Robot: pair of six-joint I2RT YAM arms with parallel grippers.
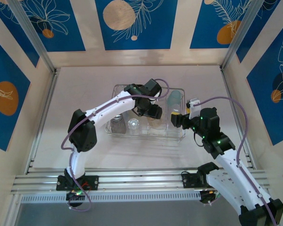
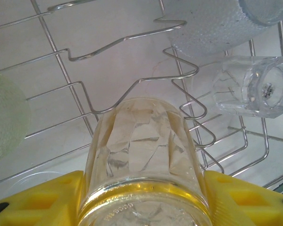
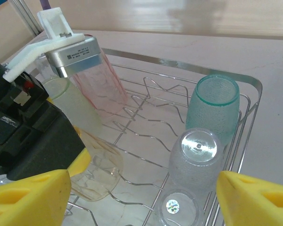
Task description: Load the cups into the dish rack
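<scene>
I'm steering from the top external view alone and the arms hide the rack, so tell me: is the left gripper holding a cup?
Observer: Yes, the left gripper is shut on an amber faceted plastic tumbler, over the wires of the silver wire dish rack.
Operator: And the right one?
Observer: The right gripper is open, nothing held between its yellow fingers.
Operator: What lies ahead of it?
Observer: An upturned frosted clear tumbler, beside a teal plastic tumbler standing mouth down.
</scene>
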